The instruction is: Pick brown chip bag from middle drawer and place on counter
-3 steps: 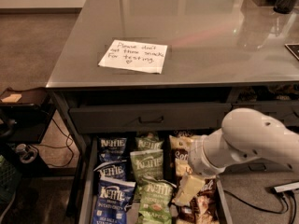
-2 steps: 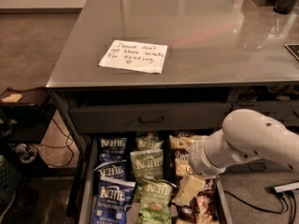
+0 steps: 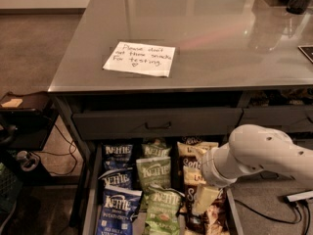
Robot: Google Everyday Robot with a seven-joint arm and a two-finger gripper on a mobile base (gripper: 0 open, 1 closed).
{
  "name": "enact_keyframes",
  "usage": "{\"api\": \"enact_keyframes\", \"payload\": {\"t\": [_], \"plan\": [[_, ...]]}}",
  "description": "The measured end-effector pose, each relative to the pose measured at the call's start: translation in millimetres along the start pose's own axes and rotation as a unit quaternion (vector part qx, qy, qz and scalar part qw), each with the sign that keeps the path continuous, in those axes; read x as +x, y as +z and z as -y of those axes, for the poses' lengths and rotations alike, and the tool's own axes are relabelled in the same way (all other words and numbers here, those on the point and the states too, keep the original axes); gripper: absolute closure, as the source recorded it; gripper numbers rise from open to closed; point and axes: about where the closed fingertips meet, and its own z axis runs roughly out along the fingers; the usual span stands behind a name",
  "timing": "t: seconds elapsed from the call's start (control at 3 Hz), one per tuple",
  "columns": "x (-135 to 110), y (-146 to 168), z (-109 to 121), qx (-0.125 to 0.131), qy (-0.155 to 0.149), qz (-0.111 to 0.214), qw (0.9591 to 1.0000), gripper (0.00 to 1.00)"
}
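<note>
The middle drawer (image 3: pixel 91 199) is pulled out below the counter (image 3: pixel 210 28). Its right column holds brown chip bags (image 3: pixel 191 156) with tan top bands and white lettering. My white arm (image 3: pixel 259 153) reaches in from the right over that column. My gripper (image 3: pixel 201 199) hangs low over the brown bags, near the drawer's front right, and hides part of them. The counter bears a white handwritten note (image 3: pixel 139 58).
Blue Kettle bags (image 3: pixel 117 180) fill the left column and green Kettle bags (image 3: pixel 155 173) the middle one. A shut drawer front with a bar handle (image 3: pixel 157 125) sits above. A dark low shelf (image 3: pixel 24 116) stands left. A cable (image 3: pixel 274 214) lies on the floor right.
</note>
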Motion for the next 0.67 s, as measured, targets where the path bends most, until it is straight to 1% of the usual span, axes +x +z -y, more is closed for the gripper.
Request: {"api": "enact_keyframes", "payload": {"t": [0.33, 0.67], "plan": [[33, 35, 22, 0.013, -0.041, -0.025, 0.9988, 0.0], [60, 67, 36, 0.014, -0.064, -0.046, 0.9968, 0.0]]}}
